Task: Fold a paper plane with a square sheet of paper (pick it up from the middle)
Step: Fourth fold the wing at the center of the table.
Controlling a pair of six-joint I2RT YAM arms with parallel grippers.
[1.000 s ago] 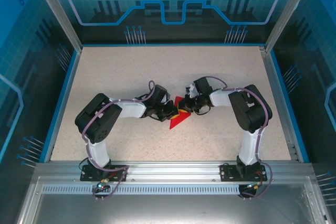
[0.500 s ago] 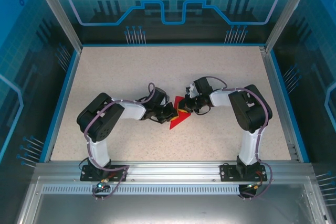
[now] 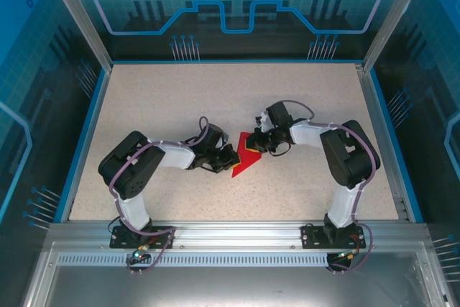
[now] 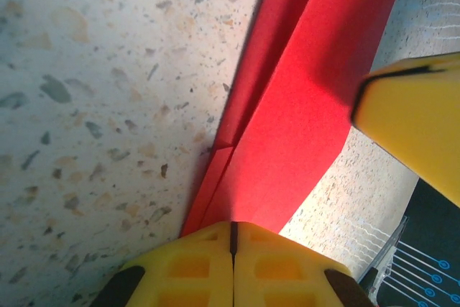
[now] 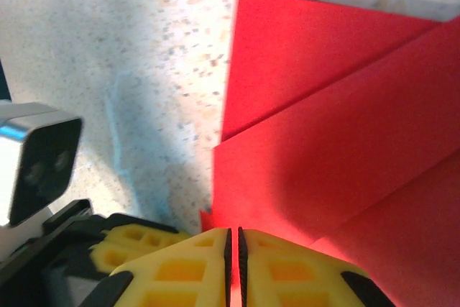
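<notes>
- Red paper point(image 3: 243, 162): flat in the middle of the tabletop point(image 3: 158, 98), right between the two tools.
- Partly folded already: flaps laid over each other, wide at the far end, one sharp tip at the near end. Not a plane yet, by the look of it.
- At the left tool point(image 3: 228, 157): fingers point(image 4: 194, 271) pressed tight together, tips right at the paper's left edge. Cannot tell whether pinching the paper or just pushing down on it.
- At the right tool point(image 3: 257, 147): fingers point(image 5: 287, 271) nearly together, with just a thin slit between, sitting on the wide end. Cannot tell whether gripping it either.
- Changed from a second ago: left arm swung lower, its tool slid a little toward the left edge; right arm stretched out more to its own side. Paper in the same spot.
- Likely meaning: holding the sheet down and rubbing a crease flat, not lifting it. Probably more folds to go.
</notes>
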